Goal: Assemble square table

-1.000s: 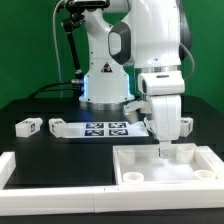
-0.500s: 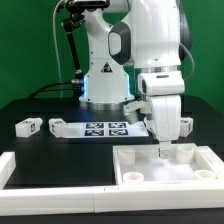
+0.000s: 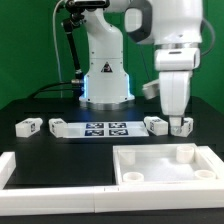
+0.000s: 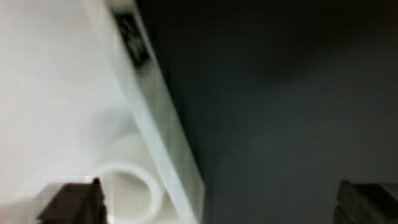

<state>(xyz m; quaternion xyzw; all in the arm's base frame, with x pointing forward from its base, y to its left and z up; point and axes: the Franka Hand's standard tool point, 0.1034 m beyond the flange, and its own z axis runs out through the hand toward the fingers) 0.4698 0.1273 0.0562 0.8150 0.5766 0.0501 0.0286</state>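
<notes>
1. Exterior view: shows the gripper (image 3: 179,119) hanging at the far right of the dark table (image 3: 70,160), close above the rightmost leg (image 3: 181,127); cannot tell from here whether touching it.
2. Shows a second leg (image 3: 155,124) just beside that one, toward the exterior view's left, lying loose.
3. Places the square table slab (image 3: 155,160) at the near right, rim up, apart from the gripper, with a round corner socket (image 3: 130,177) bare and unfilled.
4. Puts the leftmost leg (image 3: 28,126) and a fourth leg (image 3: 57,126) at the far left, with the marker board (image 3: 105,128) between the two pairs and the border rail (image 3: 20,168) at the near left.
5. Wrist view: shows two dark fingertips (image 4: 71,203) standing wide apart with only table and slab edge below them, so jaws released, grasping nothing.
6. Catches also the slab's raised rim, one socket beside a fingertip and a blurred tag further along the rim; no leg visible here.
7. Reads, as a judgement, as the opening of the first leg step: all four legs loose, none seated, gripper empty and poised to fetch the rightmost one.
8. Calls next for lowering with the jaws astride that leg, centring, clenching firmly, lifting clear of its neighbour, then carrying it upright to a socket on the slab.
</notes>
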